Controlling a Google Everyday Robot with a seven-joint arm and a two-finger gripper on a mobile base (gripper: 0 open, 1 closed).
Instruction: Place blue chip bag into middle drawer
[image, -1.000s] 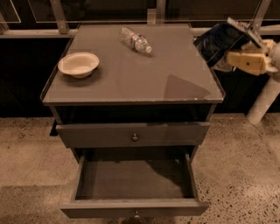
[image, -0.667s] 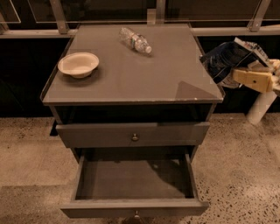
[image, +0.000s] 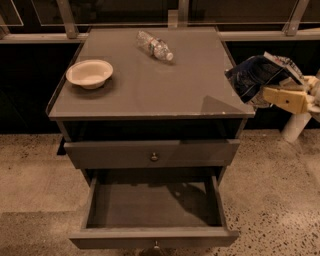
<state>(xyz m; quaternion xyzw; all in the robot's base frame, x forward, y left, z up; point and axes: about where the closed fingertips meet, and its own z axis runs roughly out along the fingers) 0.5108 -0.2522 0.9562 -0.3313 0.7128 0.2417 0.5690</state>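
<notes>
My gripper (image: 272, 90) reaches in from the right edge of the camera view, beside the cabinet's right side and level with its top. It is shut on the blue chip bag (image: 255, 75), a crumpled dark-blue foil bag with white patches that hangs in the air just right of the top's right edge. The middle drawer (image: 152, 239) is pulled open at the bottom, wide and shallow, and nothing lies in it. Its knob shows at the frame's lower edge. The bag is above and to the right of the open drawer.
The closed upper drawer front (image: 150, 153) with its small knob sits above the open one. On the cabinet top (image: 150, 90) stand a white bowl (image: 89, 73) at the left and a clear water bottle (image: 155, 46) lying at the back. A white post (image: 295, 125) stands at the right on the speckled floor.
My gripper with the bag has moved down and a little to the left, closer to the cabinet's right edge. The drawers, bowl and bottle have not moved.
</notes>
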